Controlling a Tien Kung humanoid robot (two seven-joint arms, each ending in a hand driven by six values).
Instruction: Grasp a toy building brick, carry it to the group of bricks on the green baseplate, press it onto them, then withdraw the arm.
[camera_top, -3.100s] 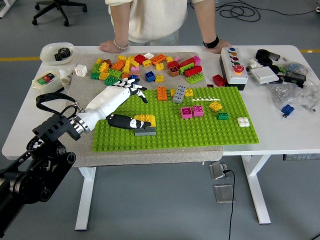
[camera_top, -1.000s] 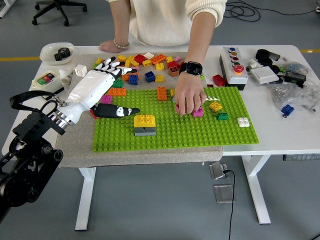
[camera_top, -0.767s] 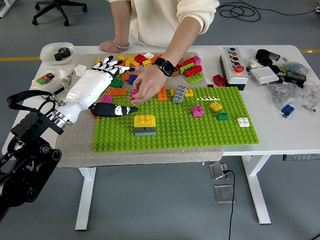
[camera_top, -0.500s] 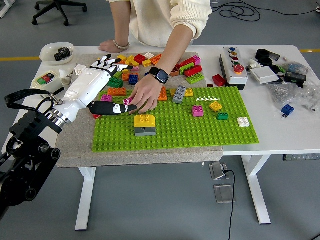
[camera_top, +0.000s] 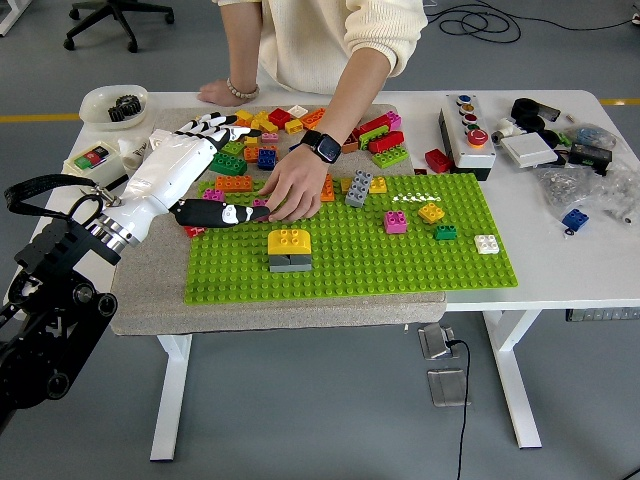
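A person's hand (camera_top: 292, 192) blocks the way just behind the yellow-on-grey brick stack (camera_top: 289, 250); the green baseplate (camera_top: 350, 270) lies bare in front and right of that stack.

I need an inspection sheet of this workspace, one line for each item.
Surface: white table, grey mat under green baseplate.
Job's things: yellow brick on grey brick on the baseplate; loose brick pile behind it.
Clutter: button box, white bowl, plastic bags.
Grippers: left hand open over the pile; right not in view.
Person: hand at the baseplate's far left edge.
Cables: on the floor.
Surroundings: office chair.
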